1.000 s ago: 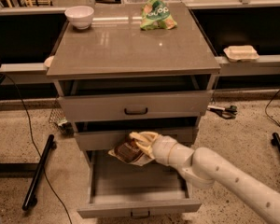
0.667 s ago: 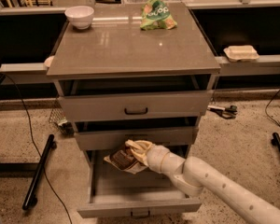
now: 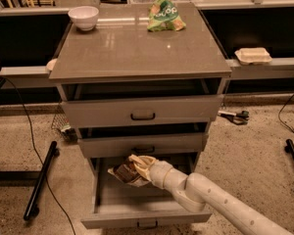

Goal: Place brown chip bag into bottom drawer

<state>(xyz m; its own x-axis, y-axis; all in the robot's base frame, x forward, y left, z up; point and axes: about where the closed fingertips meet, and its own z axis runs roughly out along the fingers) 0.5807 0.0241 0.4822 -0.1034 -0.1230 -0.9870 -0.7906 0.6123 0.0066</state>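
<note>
Atop the cabinet [image 3: 112, 58], left: bowl [image 3: 83, 17], irrelevant. Lower down, the brown bag [image 3: 121, 174] hangs over the open bottom drawer [image 3: 132, 202], near its back, just under the middle drawer front [image 3: 108, 146]. Gripper [image 3: 139, 165] sits just right of it, fingers pinching the bag's right edge. Green bag [image 3: 165, 14] on top, right of centre; leave it. Arm [image 3: 210, 199] comes in from lower right across the drawer.

Judgement: bag is within the drawer's outline, seemingly off its floor. Lower a little, clear of the middle front, release only when low, then withdraw rightward without dragging the bag.
</note>
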